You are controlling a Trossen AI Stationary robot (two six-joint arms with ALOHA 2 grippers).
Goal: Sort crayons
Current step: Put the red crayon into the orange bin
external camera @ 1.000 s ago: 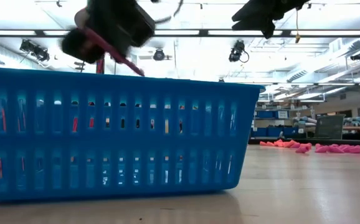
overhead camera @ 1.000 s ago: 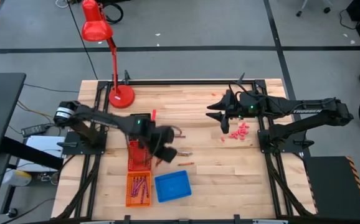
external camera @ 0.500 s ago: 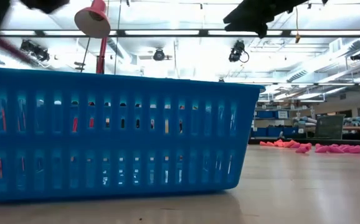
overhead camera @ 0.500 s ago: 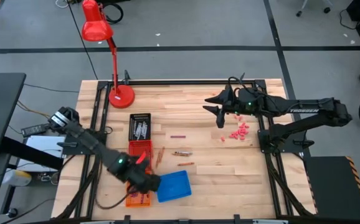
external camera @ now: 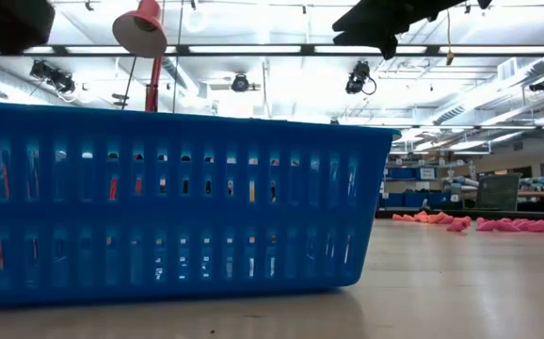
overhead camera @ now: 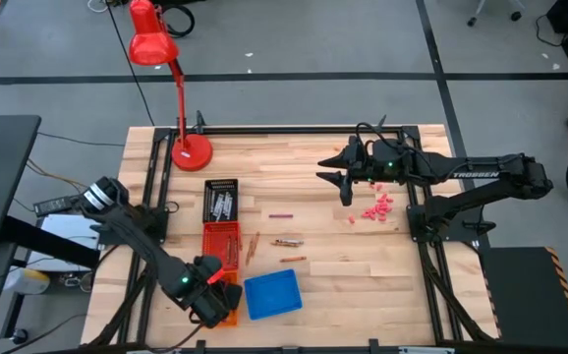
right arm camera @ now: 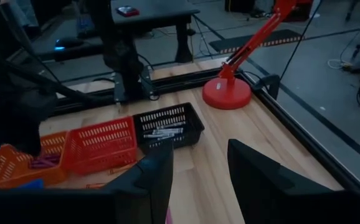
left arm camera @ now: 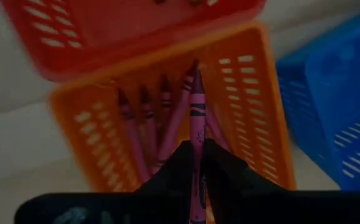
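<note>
- Wooden table [overhead camera: 363, 285] fills the high view, set on a grey floor, with a black frame along its edges.
- Left arm reaches down to the table's near left corner, and the left gripper [left arm camera: 195, 163] hangs over the orange basket [overhead camera: 231, 317], its fingers clamped on a magenta crayon [left arm camera: 196, 118] that points into the basket.
- Right arm stretches in from the right, with the right gripper [overhead camera: 339, 177] held high over the far middle of the table, its fingers apart and holding nothing.
- Red desk lamp [overhead camera: 171, 74] stands at the far left corner.
- Blue basket [overhead camera: 272, 294] sits at the near edge, just right of the orange one.
- Red basket [overhead camera: 221, 241] lies just beyond the orange one, and a black basket [overhead camera: 221, 200] holding grey-silver crayons [right arm camera: 161, 132] lies beyond that.
- More magenta crayons [left arm camera: 147, 121] lie lengthwise inside the orange basket.
- Small pink bits [overhead camera: 376, 208] are heaped near the right gripper.
- Loose crayons lie on the bare wood in the middle: a dark one [overhead camera: 281, 215] and several brown-orange crayons [overhead camera: 287, 242].
</note>
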